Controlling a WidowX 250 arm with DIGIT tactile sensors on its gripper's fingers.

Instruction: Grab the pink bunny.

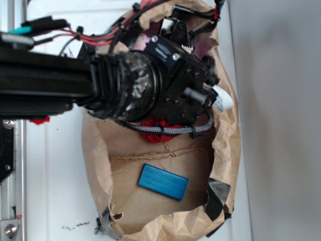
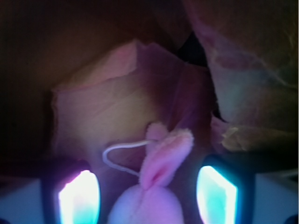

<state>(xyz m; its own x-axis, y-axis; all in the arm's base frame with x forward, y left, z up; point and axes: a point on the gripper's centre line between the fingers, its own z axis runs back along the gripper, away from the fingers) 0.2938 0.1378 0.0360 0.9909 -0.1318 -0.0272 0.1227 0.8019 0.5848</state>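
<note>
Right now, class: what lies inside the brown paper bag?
Inside the brown paper bag: a blue block, a red object partly under the arm, and, in the wrist view, the pink bunny between the open tool. The arm covers the bag's upper part.

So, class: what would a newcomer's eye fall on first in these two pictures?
In the exterior view, the black arm fills the top, reaching into a brown paper bag where a blue block lies. In the wrist view, the pink bunny sits between the glowing fingers of the open gripper, its white string looping left.
</note>
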